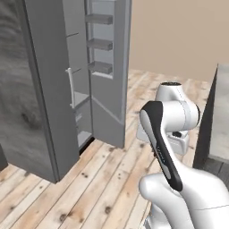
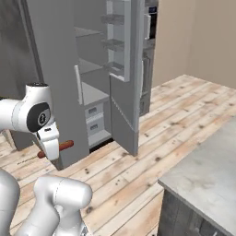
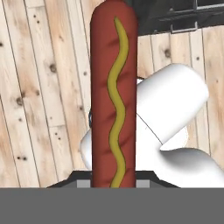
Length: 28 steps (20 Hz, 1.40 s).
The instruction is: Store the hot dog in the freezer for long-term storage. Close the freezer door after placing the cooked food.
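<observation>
hot dog [image 3: 113, 96] clamped lengthwise in the gripper [image 2: 51, 150], freezer [image 2: 92, 94] door [image 1: 107, 71] already open; carry it level, swing wide of the door edge, set it on a shelf.

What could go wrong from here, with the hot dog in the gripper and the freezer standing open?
1. The hot dog sticks far out past the gripper, so it may twist or slip during the swing toward the freezer.
2. The freezer door is swung wide open, but the opening looks narrow; the arm or the long sausage could clip the door's edge or a shelf.
3. The arm is folded back, well short of the shelves, so the base probably has to drive closer.
</observation>
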Available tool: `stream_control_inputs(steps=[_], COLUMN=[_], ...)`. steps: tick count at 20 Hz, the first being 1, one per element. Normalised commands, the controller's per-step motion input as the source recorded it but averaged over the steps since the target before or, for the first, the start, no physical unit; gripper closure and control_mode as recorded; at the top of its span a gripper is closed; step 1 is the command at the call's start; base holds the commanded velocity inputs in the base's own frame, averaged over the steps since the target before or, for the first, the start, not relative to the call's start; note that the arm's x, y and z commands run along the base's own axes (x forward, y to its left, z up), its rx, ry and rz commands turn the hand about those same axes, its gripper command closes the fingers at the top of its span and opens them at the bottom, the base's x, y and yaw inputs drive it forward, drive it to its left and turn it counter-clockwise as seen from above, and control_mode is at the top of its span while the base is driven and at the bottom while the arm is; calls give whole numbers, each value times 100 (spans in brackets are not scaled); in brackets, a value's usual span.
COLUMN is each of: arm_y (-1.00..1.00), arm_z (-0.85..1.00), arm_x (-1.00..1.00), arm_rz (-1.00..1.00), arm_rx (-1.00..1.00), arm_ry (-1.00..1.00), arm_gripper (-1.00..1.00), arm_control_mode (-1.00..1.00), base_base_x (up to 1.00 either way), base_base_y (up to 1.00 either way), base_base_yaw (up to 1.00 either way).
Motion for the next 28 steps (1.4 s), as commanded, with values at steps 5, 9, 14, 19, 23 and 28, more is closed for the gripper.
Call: stream_control_inputs(steps=[5, 9, 14, 19, 23, 28], arm_y=[0, 0, 0, 0, 0, 0], arm_z=[0, 0, 0, 0, 0, 0], arm_x=[0, 0, 0, 0, 0, 0], arm_rz=[0, 0, 0, 0, 0, 0], arm_rx=[0, 0, 0, 0, 0, 0], arm_ry=[0, 0, 0, 0, 0, 0], arm_gripper=[100, 100, 100, 100, 100, 100], arm_control_mode=[100, 100, 100, 100, 100, 100], base_base_x=[54, 56, 68, 66, 31, 42], base_base_y=[54, 37, 21, 6, 0, 2], base_base_yaw=[-31, -22, -15, -9, -2, -3])
